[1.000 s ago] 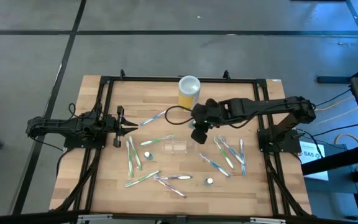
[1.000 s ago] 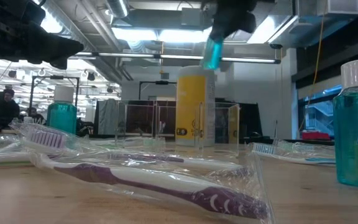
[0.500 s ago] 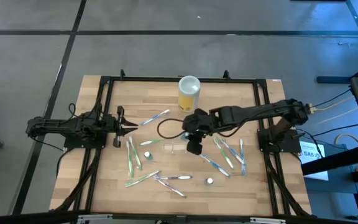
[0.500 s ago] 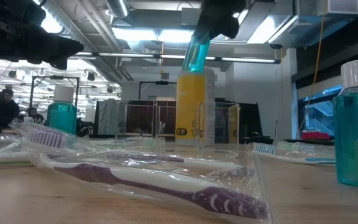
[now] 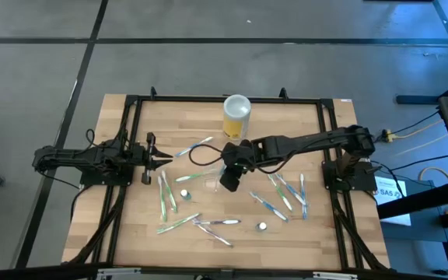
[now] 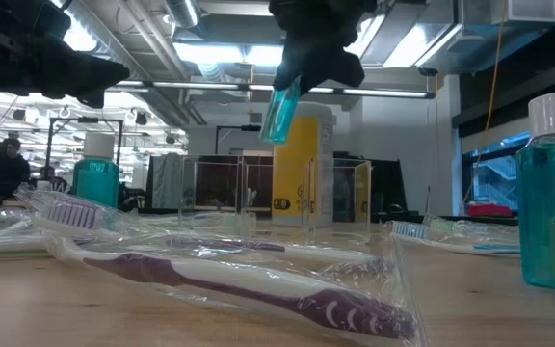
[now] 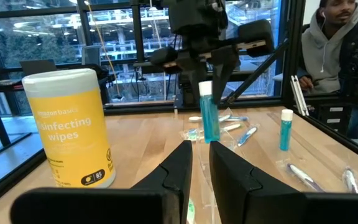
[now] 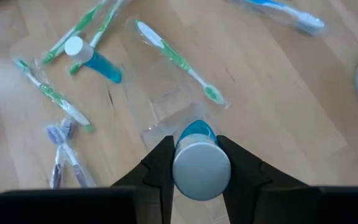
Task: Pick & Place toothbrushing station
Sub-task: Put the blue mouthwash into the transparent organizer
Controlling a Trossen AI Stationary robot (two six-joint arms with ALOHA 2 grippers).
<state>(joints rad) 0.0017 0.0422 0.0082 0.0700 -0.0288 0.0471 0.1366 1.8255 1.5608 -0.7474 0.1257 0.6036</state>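
Note:
My right gripper [image 5: 229, 182] hangs above the middle of the table, shut on a small blue bottle [image 6: 279, 111] with a white cap. Just beneath it stands the toothbrushing station [image 6: 249, 193], a clear, see-through box that rests flat on the wood and shows only as faint outlines [image 8: 169, 115]. The bottle stays clear above the box. My left gripper [image 5: 159, 159] waits level at the table's left side, its fingers [image 7: 173, 171] nearly together with nothing between them. My right gripper pinches the bottle's cap end [image 8: 201, 168] between its two fingers, one on each side. The fingers come slanting down from the table's right. The bottle's blue body [image 7: 211, 121] hangs below them, tilted, lifted clear of table and box.
A yellow wipes canister [image 5: 236, 115] stands at the far middle. Wrapped toothbrushes [image 5: 285, 190] and more small blue bottles [image 5: 185, 191] lie scattered left, right and near the box. A person [image 7: 344, 37] sits beyond the table.
My right gripper has carried the blue bottle down and toward the table's left and near edge, from beside the yellow canister to above the clear box. It has rolled as it went, and the bottle now hangs more tilted.

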